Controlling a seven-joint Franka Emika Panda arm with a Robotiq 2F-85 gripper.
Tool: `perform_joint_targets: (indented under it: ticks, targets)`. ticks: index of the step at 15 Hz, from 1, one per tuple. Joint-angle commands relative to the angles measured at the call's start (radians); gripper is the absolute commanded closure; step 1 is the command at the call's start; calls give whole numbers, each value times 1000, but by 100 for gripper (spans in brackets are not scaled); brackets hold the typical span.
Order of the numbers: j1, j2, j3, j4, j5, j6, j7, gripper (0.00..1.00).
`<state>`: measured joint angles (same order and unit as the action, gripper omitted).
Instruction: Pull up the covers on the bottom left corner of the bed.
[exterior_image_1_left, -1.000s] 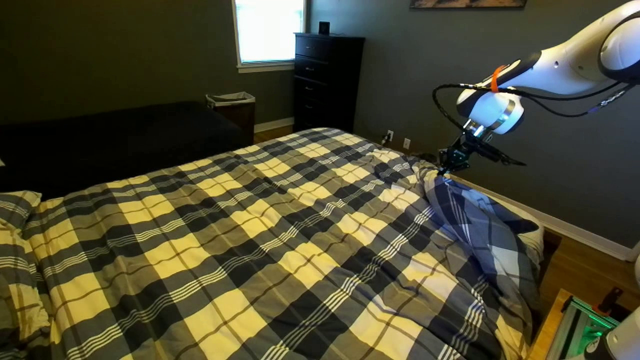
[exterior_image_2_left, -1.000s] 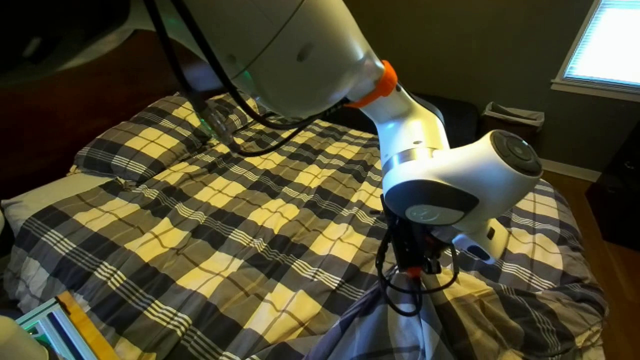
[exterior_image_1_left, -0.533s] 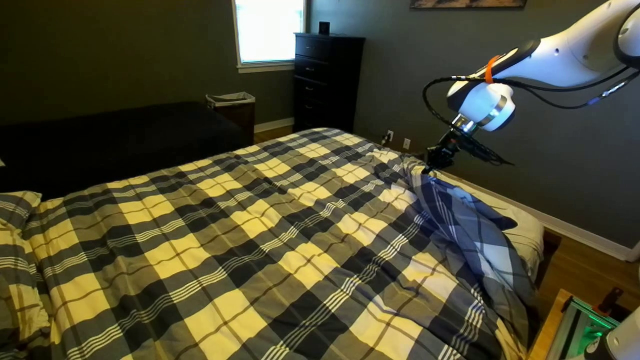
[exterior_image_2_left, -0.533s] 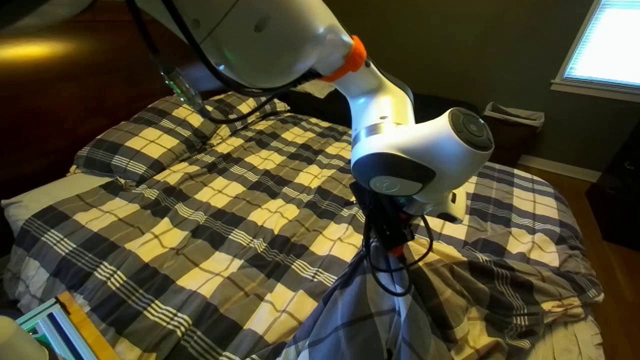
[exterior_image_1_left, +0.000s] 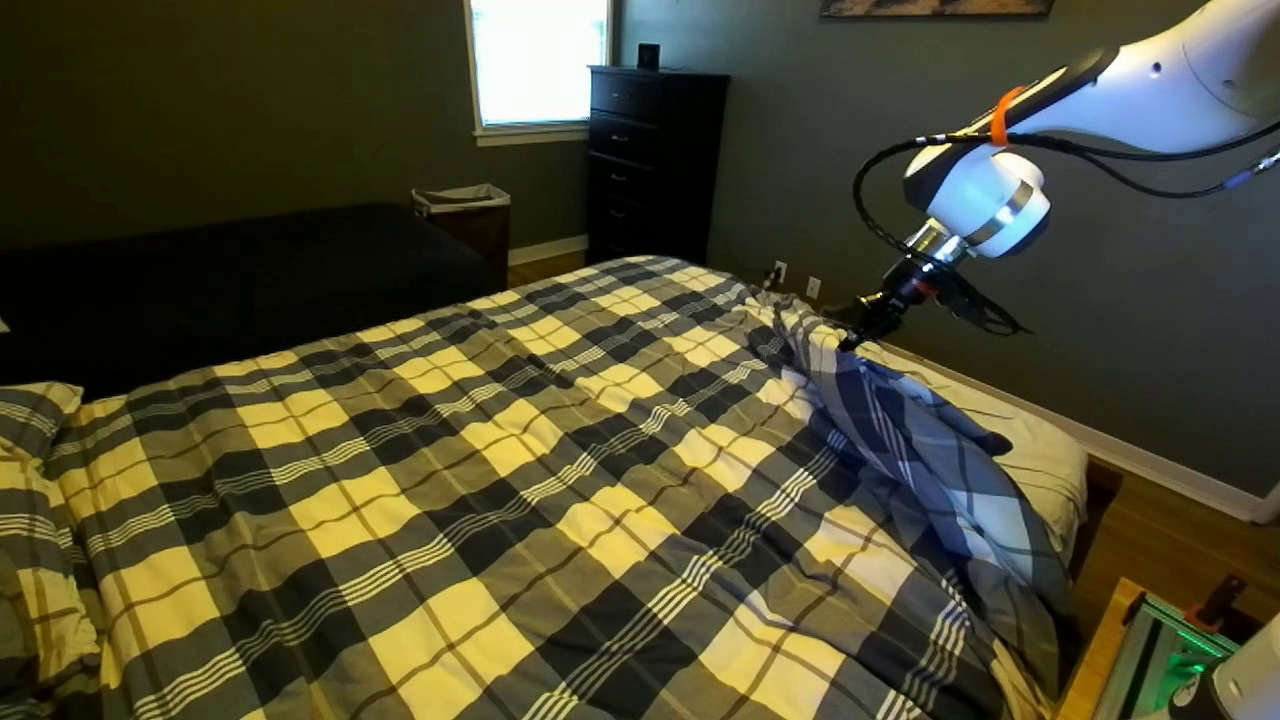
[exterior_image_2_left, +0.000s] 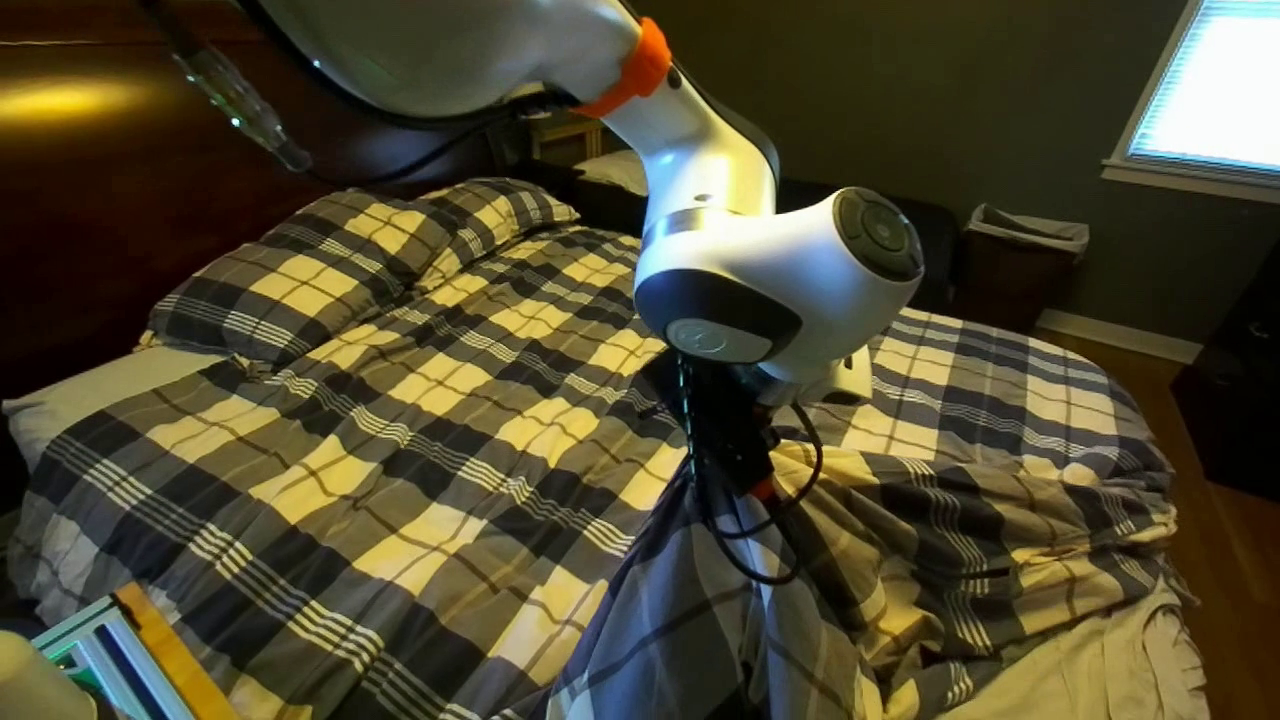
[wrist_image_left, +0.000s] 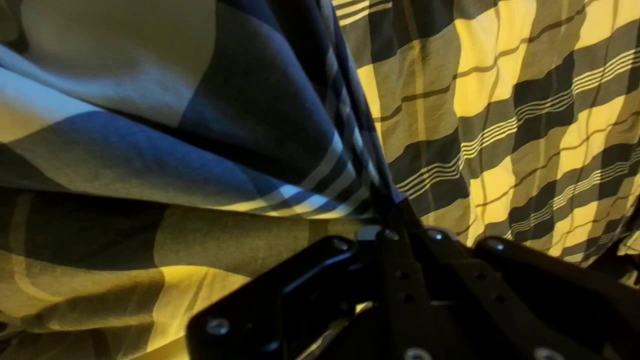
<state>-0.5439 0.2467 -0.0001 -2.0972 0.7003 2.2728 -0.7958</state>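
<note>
One end effector (wrist_image_left: 404, 224), jaws together on covers (wrist_image_left: 280, 150) (wrist view only); bed (exterior_image_1_left: 1052, 468) corner shows more sheet (exterior_image_2_left: 1095, 660) than earlier.

The brown wooden floor (exterior_image_1_left: 1165, 540) carries the bed (exterior_image_1_left: 1045, 450), a brown bin (exterior_image_1_left: 478, 232) and a tall black dresser (exterior_image_1_left: 655, 165), its surface showing between the last two.

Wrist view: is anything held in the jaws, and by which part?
The gripper holds the covers by a bunched fold, pinched in its shut jaws. Whether this fold is the very corner cannot be told.
</note>
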Motion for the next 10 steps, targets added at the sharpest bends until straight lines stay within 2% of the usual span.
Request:
perform_joint_targets:
  ticks: [1,4,5,6,7,10]
  targets:
    - [85,-85,-60,-79,43,-44,-65,100]
    - [132,-99,-89,-94,27,-31,-53,100]
    - [144,-97,-98,-96,25,-20,-50,74]
    - [154,-99,-107,-96,17,-23,-42,73]
    - [161,-105,-114,-103,17,-13,-44,68]
    - [181,-117,-134,-116,14,0,-42,44]
